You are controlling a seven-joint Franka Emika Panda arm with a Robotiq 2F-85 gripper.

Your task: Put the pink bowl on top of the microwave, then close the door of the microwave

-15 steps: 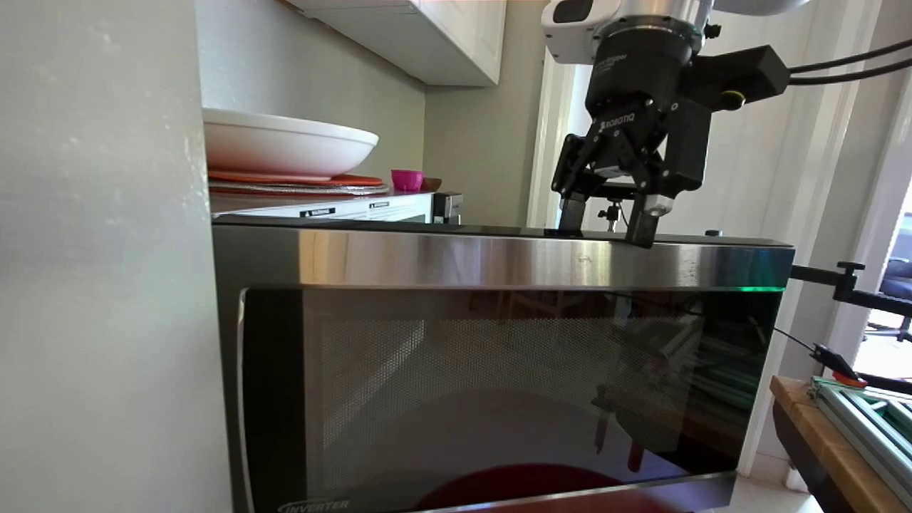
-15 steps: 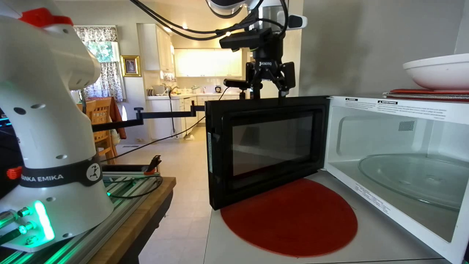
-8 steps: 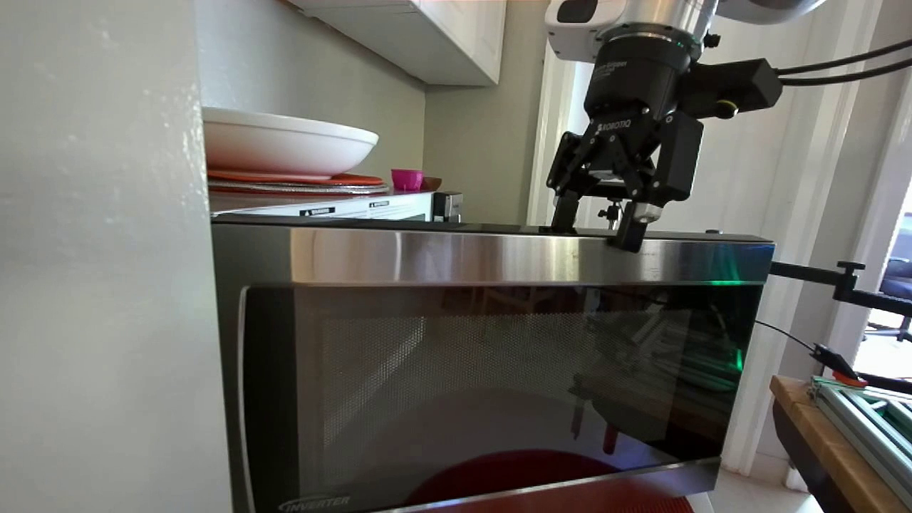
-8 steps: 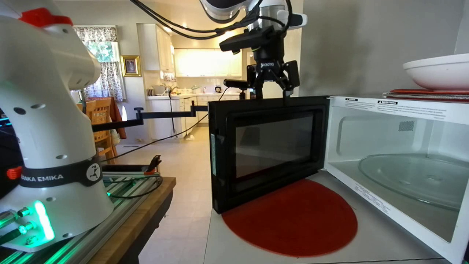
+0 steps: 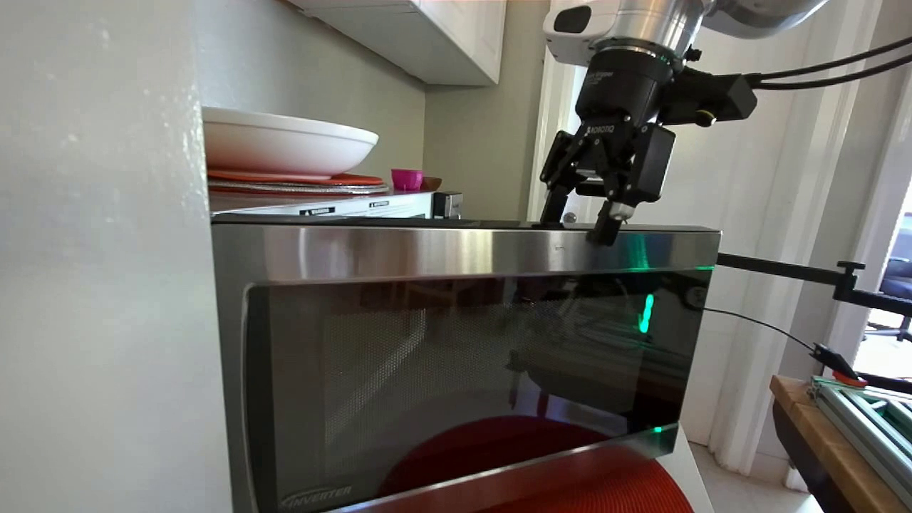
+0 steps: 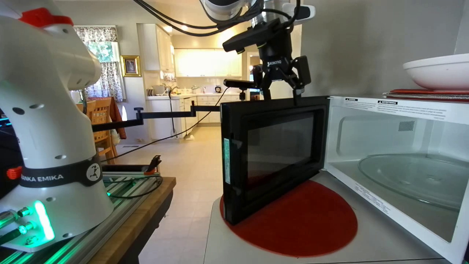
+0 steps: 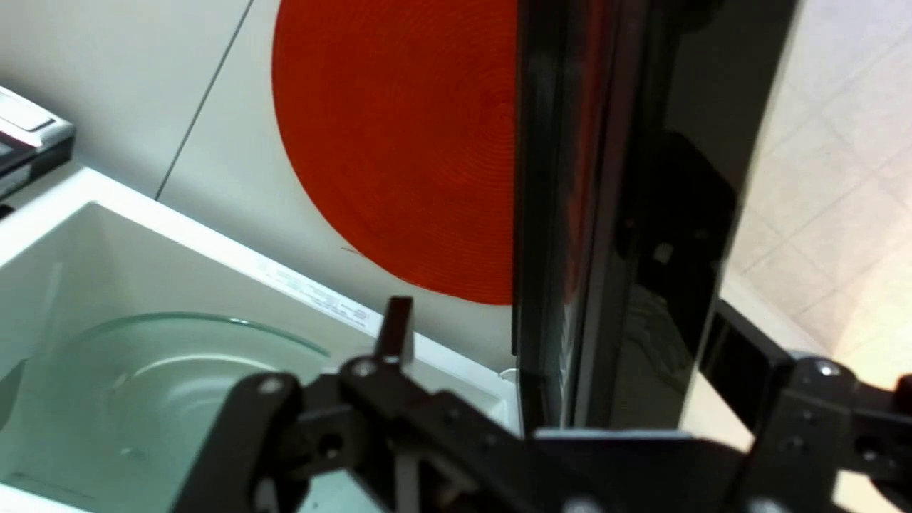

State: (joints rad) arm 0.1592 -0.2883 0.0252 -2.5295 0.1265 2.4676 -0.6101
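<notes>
The small pink bowl (image 5: pixel 407 179) sits on top of the microwave in an exterior view, beside the plates; it is out of view elsewhere. The microwave (image 6: pixel 388 107) stands open, its white interior showing; its front frame also shows in the wrist view (image 7: pixel 206 239). The microwave door (image 5: pixel 456 356) is partly open, its inner side seen in an exterior view (image 6: pixel 278 143) and its edge in the wrist view (image 7: pixel 605 214). My gripper (image 5: pixel 577 226) is open over the door's top edge, one finger on each side (image 6: pixel 281 98). In the wrist view the fingers (image 7: pixel 563 335) stand wide apart.
A wide white dish (image 5: pixel 292 142) rests on reddish plates (image 5: pixel 360 180) on the microwave. A red round mat (image 6: pixel 304 223) lies under the door. A glass turntable (image 6: pixel 410 179) is inside. A black bracket arm (image 5: pixel 776 267) reaches behind the door. A wall cabinet (image 5: pixel 413 43) hangs above.
The door has swung further toward the microwave body, its free edge uncovering more of the mat. My gripper has moved with it and tilted slightly. The pink bowl has not moved.
</notes>
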